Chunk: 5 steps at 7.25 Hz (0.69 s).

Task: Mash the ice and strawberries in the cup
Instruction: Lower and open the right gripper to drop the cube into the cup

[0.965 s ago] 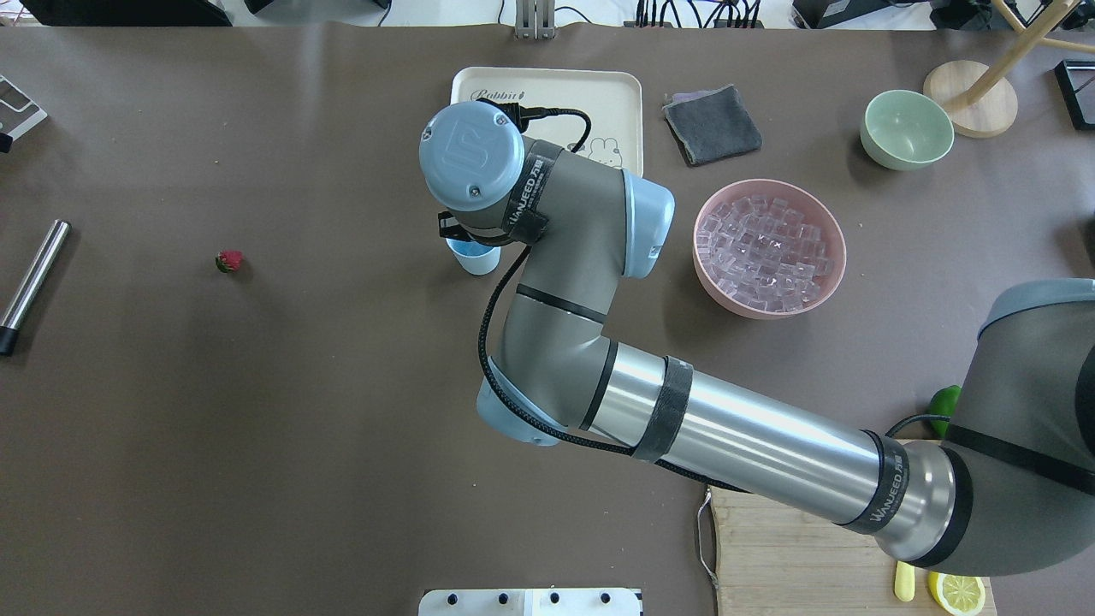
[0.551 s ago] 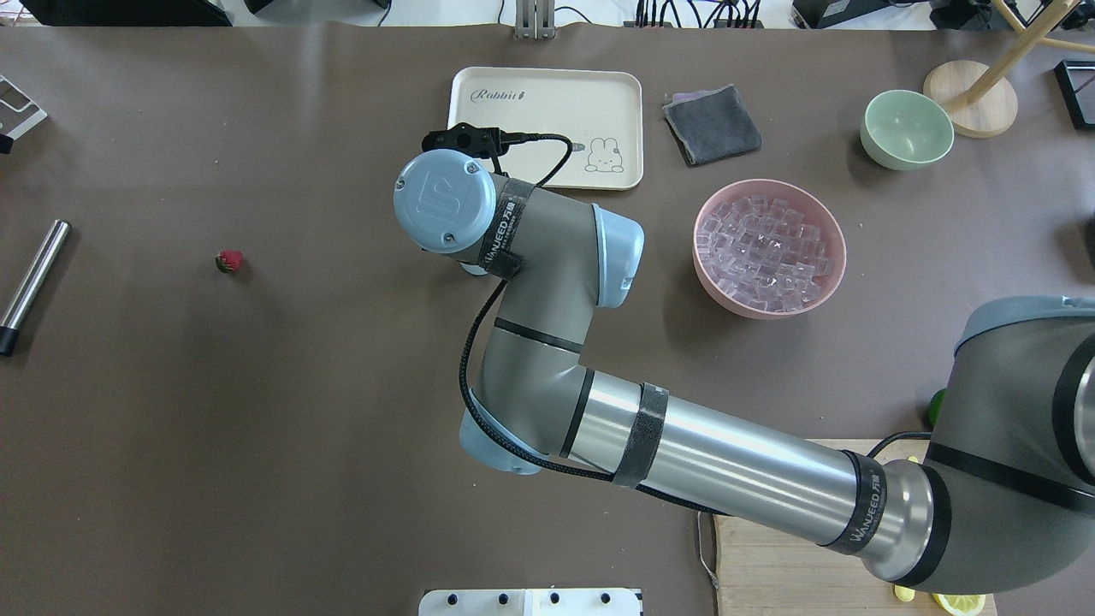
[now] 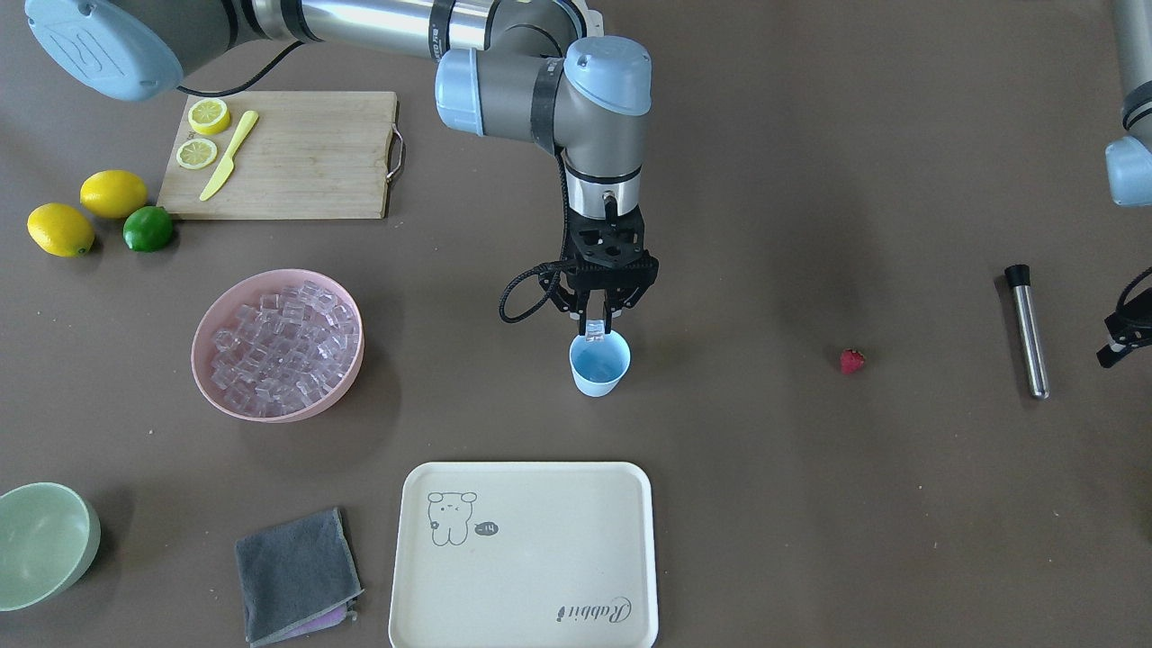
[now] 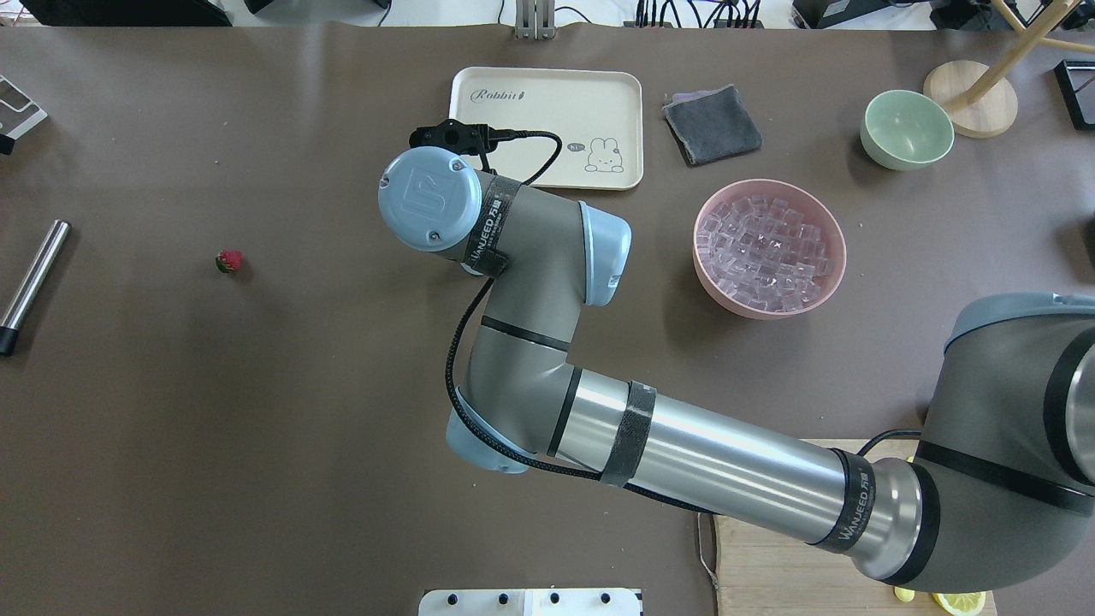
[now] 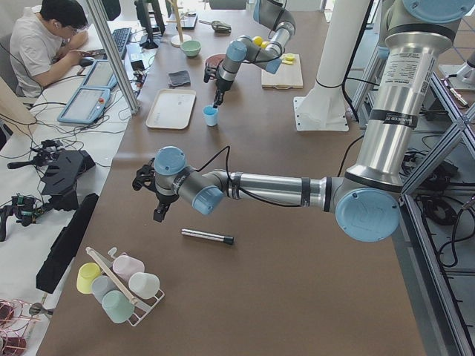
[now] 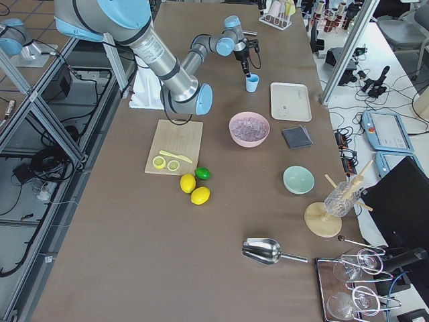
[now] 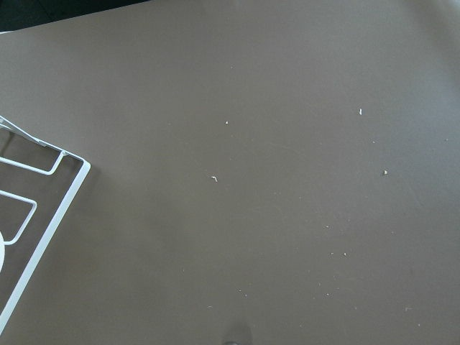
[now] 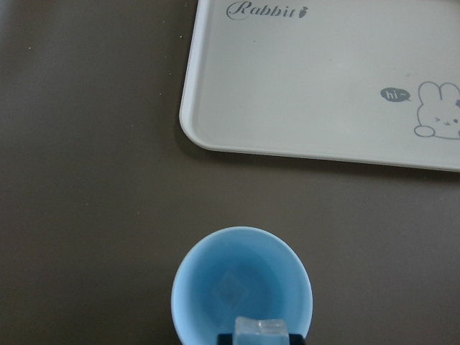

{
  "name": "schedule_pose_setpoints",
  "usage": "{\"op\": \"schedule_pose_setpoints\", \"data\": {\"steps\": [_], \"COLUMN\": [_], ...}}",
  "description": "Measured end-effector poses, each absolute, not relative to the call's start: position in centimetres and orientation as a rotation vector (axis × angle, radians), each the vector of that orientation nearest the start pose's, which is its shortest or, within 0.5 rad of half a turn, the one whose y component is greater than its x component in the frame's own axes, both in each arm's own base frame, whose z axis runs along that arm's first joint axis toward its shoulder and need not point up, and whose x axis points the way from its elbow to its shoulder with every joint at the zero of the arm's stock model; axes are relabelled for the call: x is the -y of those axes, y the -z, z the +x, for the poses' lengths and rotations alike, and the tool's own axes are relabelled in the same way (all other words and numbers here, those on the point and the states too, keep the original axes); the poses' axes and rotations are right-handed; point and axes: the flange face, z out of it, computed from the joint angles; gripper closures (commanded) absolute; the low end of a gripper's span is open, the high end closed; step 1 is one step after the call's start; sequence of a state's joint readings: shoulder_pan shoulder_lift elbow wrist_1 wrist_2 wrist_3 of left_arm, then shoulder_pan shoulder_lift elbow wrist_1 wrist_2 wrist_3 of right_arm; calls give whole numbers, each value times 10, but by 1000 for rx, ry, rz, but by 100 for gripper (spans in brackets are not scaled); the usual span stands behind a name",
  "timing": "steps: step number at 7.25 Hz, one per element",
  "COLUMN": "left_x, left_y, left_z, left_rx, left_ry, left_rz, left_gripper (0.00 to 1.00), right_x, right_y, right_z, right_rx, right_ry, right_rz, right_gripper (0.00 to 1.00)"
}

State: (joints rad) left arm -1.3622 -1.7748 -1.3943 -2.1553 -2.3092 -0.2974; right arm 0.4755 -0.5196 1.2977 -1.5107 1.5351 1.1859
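Observation:
The light-blue cup [image 3: 598, 367] stands mid-table, near the tray. My right gripper [image 3: 596, 329] hangs just above its rim, shut on one clear ice cube [image 3: 594, 335]. In the right wrist view the held cube [image 8: 260, 331] sits over the cup [image 8: 215, 273], and a faint cube shape lies on the cup's bottom. More ice [image 3: 279, 346] fills the pink bowl [image 3: 297, 414]. The strawberry [image 3: 851, 361] lies alone on the table, also seen overhead [image 4: 228, 261]. My left gripper [image 3: 1120, 340] shows only partly at the view's edge; it is open.
A metal rod [image 3: 1027, 331] lies beyond the strawberry. A cream tray [image 3: 526, 558], a grey cloth [image 3: 292, 562] and a pale green bowl [image 3: 40, 540] sit along the operators' side. A cutting board [image 3: 297, 153] with lemon slices, lemons and a lime [image 3: 148, 229] lies near the robot.
My right arm has swung left and its wrist has turned, and the wrist now covers the cup in the overhead view. The strawberry, bowl and rod have not moved.

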Motion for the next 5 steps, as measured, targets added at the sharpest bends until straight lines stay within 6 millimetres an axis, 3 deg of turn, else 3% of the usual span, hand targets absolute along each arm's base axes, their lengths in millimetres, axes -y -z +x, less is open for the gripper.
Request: {"op": "schedule_pose_setpoints", "data": {"steps": [4, 5], "left_x": [603, 603], "left_y": [-572, -572], "left_z": [60, 61], "left_rx": [-835, -836], "left_ry": [-144, -144], "left_rz": [384, 384], "left_gripper": [3, 3], "right_x": [490, 493], "right_y": [-96, -98], "right_z": [-644, -644], "right_rx": [765, 760], "right_ry": [-100, -102], "right_rz": [401, 402], "right_gripper": [100, 66]}}
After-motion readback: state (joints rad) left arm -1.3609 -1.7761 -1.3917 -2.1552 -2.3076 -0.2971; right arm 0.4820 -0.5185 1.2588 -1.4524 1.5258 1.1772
